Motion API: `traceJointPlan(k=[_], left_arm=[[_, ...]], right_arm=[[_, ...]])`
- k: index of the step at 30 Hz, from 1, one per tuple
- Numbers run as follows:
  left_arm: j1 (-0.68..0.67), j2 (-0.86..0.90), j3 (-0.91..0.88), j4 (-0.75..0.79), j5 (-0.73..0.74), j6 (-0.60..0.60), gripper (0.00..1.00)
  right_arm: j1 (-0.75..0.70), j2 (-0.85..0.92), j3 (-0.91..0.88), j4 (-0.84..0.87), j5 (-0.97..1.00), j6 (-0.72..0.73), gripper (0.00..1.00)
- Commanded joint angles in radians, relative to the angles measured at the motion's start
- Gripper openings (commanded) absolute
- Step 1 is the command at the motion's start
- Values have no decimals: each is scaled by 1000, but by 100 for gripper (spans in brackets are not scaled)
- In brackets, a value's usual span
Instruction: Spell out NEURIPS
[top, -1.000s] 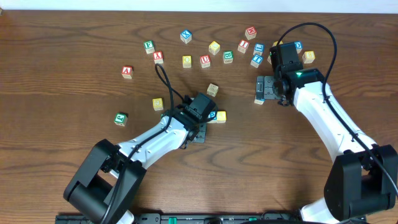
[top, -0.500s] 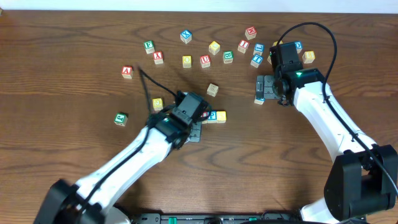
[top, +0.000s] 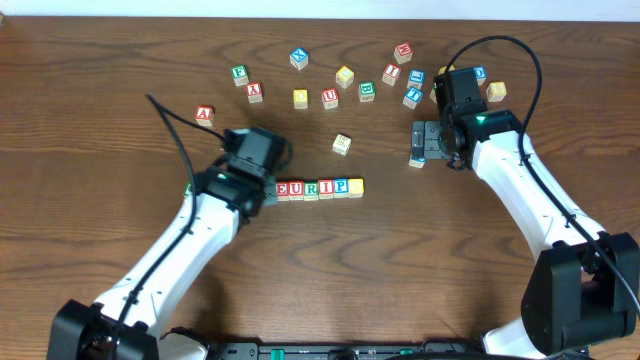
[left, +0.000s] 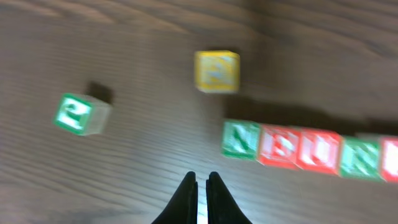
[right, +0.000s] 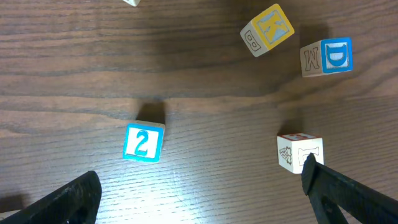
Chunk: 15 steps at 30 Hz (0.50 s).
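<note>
On brown wood table (top: 60, 150); NEURIPS row (top: 320, 188), seemingly.

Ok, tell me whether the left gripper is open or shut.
Shut. The left gripper has its fingers nearly touching, nothing between them.

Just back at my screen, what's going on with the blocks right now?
A row of cubes lies at mid-table, reading EURIP overhead with a yellow-faced cube at its right end; the left wrist view shows what looks like a green N cube starting it. The left gripper is shut and empty beside that end. The right gripper hangs open and empty above loose cubes, near a blue 2 cube.
</note>
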Motion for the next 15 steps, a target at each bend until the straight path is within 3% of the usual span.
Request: traceJointPlan(k=[1,15], left_arm=[[58,9,-8,7,-23,28,7],[89,153,-9,50,36,58,8]], right_arm=[[-2,1,21,3,2,8,99],[-2,1,21,3,3,9,99]])
